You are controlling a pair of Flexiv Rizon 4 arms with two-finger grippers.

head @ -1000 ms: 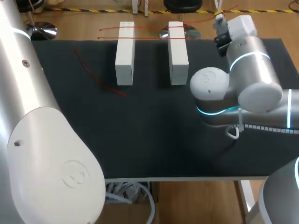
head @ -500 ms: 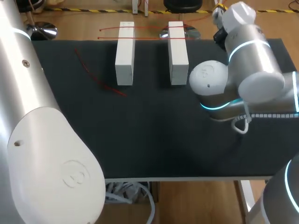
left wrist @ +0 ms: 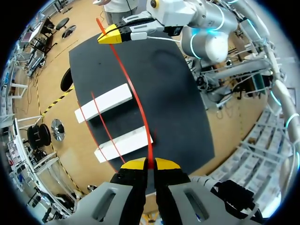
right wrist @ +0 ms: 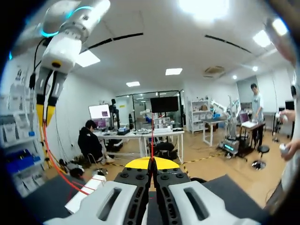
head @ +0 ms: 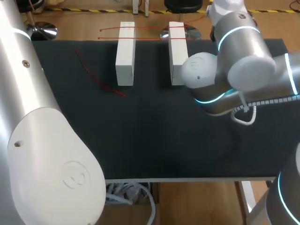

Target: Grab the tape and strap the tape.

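Between the yellow tips of the left gripper (left wrist: 150,164), pressed together with hardly a gap, one end of a thin, glossy red tape (left wrist: 136,98) is pinched. From there the tape is carried in a long, shallow curve above the table to the right gripper (right wrist: 151,164), whose tapered yellow tips are likewise closed flat on the narrow band, seen edge-on as a fine red line rising from them. Beneath the held tape two long, plain white blocks (left wrist: 104,102) of rectangular section are laid side by side, a gap between them, on a matte black mat (left wrist: 178,93). Two more red strips are draped across both blocks. In the head view a fourth red strip (head: 95,78), bent into a loose curve, is seen lying flat on the mat beside the left-hand block.
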